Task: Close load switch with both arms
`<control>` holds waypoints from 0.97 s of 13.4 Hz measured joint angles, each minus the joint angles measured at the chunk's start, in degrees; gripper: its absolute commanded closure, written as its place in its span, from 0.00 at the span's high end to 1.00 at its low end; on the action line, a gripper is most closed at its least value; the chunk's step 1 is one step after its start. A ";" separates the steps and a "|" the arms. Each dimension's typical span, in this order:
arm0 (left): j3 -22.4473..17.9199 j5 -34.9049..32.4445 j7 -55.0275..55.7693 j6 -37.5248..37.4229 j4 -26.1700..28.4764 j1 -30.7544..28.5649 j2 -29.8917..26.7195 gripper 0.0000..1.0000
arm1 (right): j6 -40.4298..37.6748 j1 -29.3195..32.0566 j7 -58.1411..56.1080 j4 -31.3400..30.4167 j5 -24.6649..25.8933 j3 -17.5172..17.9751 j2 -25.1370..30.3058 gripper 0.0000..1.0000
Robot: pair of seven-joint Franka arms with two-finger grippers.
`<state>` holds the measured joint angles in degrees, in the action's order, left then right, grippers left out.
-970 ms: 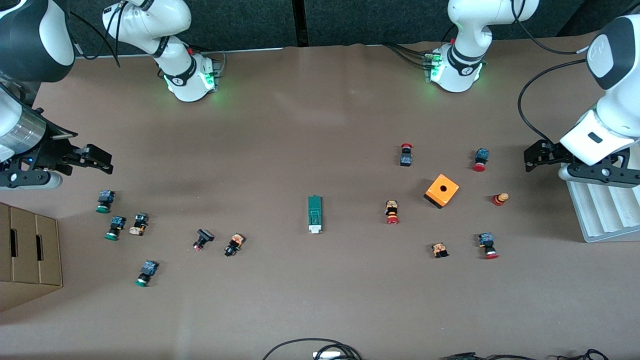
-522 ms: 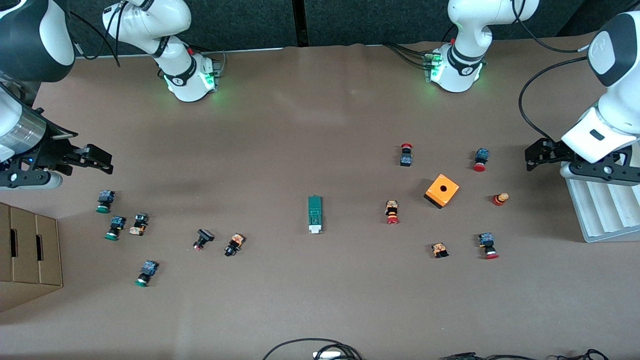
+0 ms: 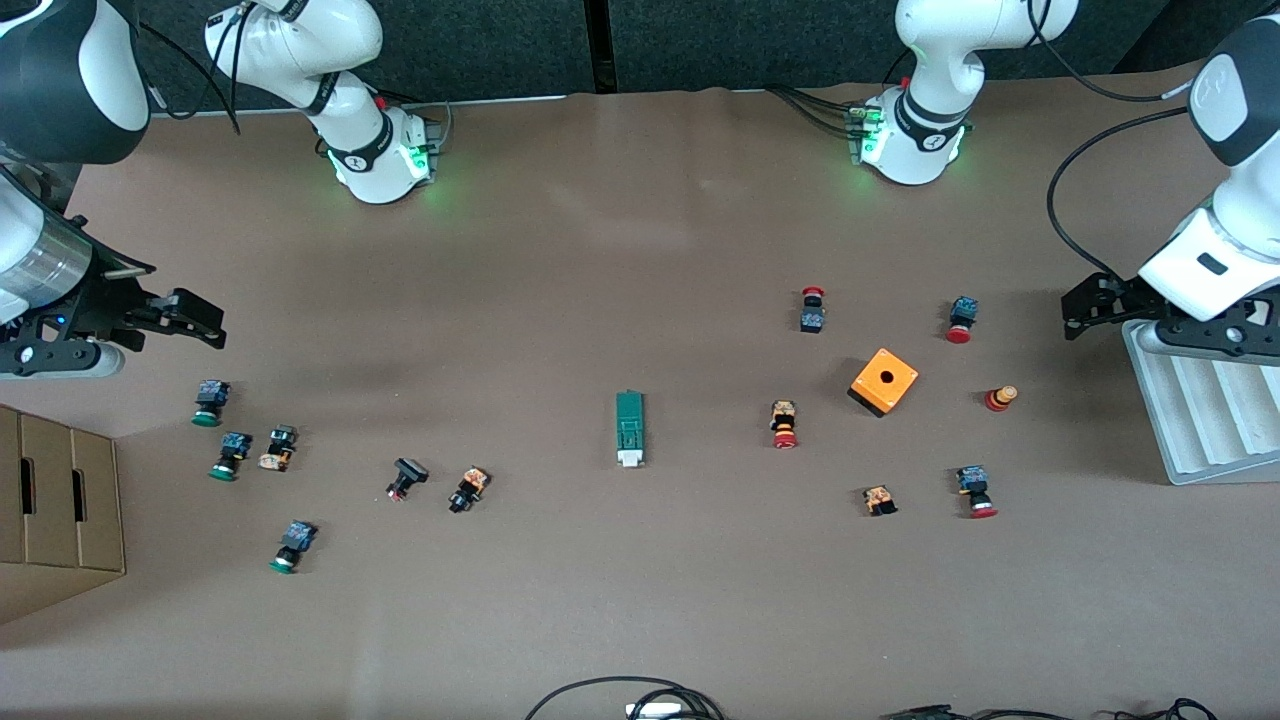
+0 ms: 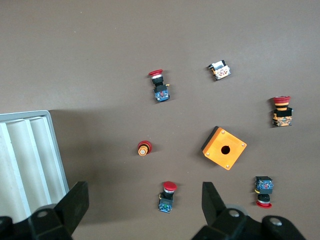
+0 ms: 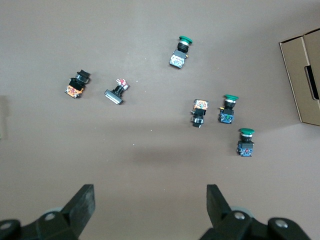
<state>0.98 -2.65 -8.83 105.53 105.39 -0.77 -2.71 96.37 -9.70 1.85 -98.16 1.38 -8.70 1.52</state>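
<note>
The load switch (image 3: pixel 629 428), a narrow green block with a white tab at its end nearer the front camera, lies flat at the middle of the table. It shows in neither wrist view. My left gripper (image 3: pixel 1075 308) is open and empty, up over the table by the corner of a white tray at the left arm's end. In the left wrist view it (image 4: pixel 145 202) hangs over a red-capped button (image 4: pixel 166 196). My right gripper (image 3: pixel 198 318) is open and empty over bare table at the right arm's end, as the right wrist view (image 5: pixel 150 200) also shows.
An orange square box (image 3: pixel 884 381) with a hole and several red-capped buttons lie toward the left arm's end, by a white ridged tray (image 3: pixel 1200 420). Several green-capped buttons and a cardboard box (image 3: pixel 55 500) lie toward the right arm's end. Cables lie at the table edge nearest the front camera.
My left arm has drawn back a little toward its own end of the table, still open. The right arm and the load switch have not moved.
</note>
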 measured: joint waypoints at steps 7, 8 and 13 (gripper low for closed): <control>-0.35 -0.12 -0.12 -0.04 0.00 -1.54 0.00 1.00 | 0.11 0.00 0.00 0.00 0.00 0.00 0.00 1.00; -0.36 -0.12 -0.12 -0.07 0.00 -1.55 0.00 1.00 | 0.11 0.00 0.00 0.00 0.00 0.00 0.00 1.00; -0.87 -0.26 -0.12 -1.06 0.02 -1.58 0.00 1.00 | 0.11 0.00 0.00 0.01 0.00 0.00 0.00 1.00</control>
<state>0.11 -2.91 -8.95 104.46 105.41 -2.34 -2.71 96.48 -9.70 1.85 -98.15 1.38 -8.70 1.52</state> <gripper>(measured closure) 0.000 0.000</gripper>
